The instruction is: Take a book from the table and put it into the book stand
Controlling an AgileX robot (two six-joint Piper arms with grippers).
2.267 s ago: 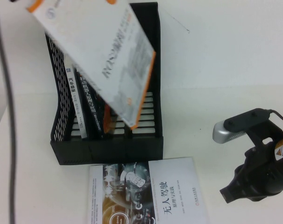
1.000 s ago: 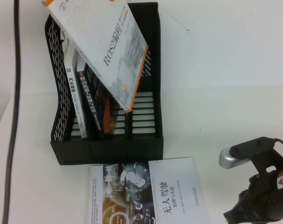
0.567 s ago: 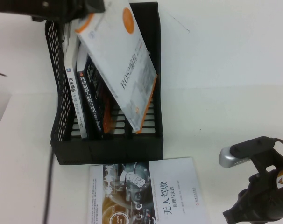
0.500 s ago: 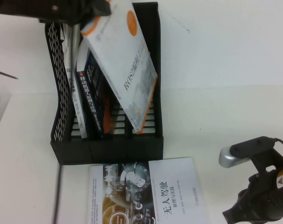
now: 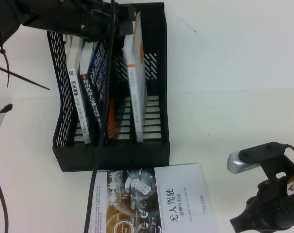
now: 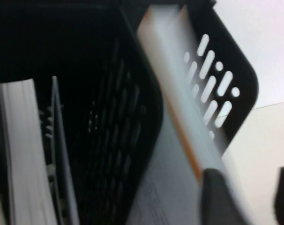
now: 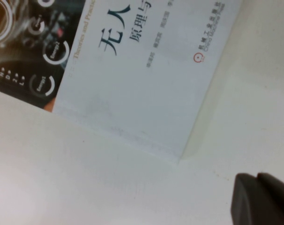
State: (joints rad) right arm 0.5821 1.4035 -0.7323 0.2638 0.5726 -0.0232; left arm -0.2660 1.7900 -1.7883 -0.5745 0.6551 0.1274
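A book (image 5: 137,77) stands in the book stand (image 5: 156,145)'s right compartment; another book (image 5: 156,204) lies before it.
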